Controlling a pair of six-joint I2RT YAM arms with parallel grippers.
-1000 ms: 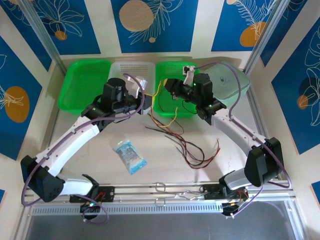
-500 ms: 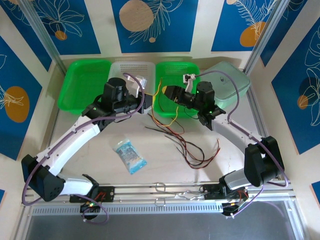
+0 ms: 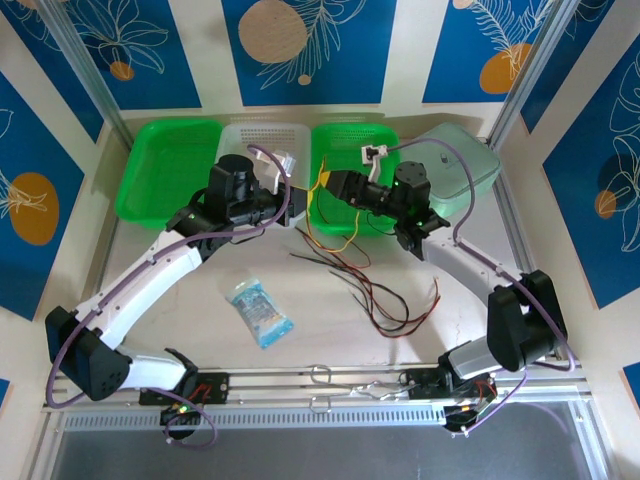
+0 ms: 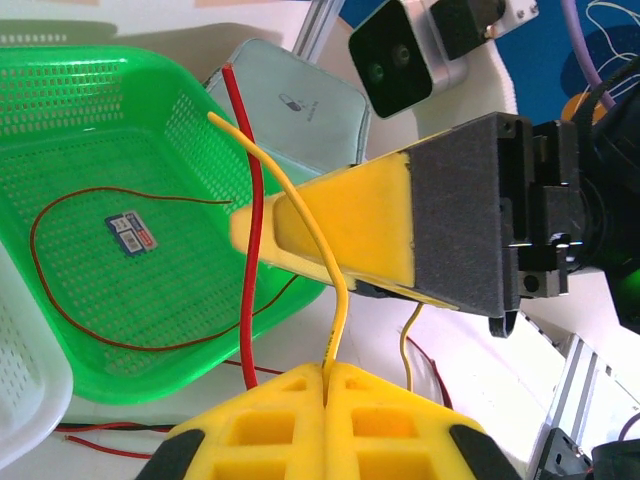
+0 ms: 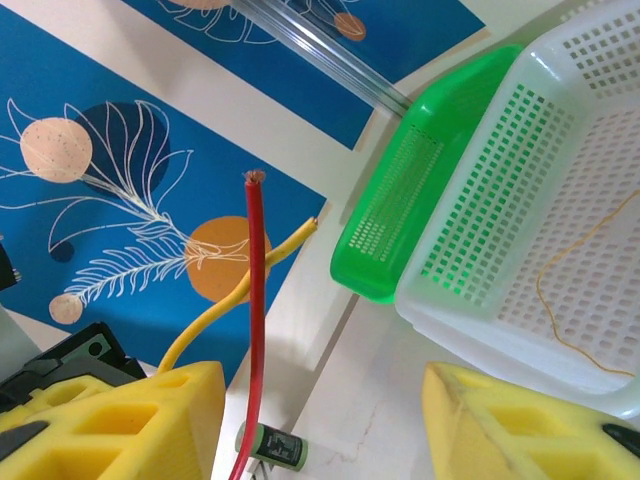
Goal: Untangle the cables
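From above, your right gripper has swung in close to the left gripper, both beyond the loose cables.

Left wrist: fingers shut on the yellow wire, with the red wire just beside.

Right wrist: the jaws have just parted and hold nothing, likely a release before regrasping.

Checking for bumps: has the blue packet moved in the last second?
No. The blue packet keeps its place relative to the front rail.
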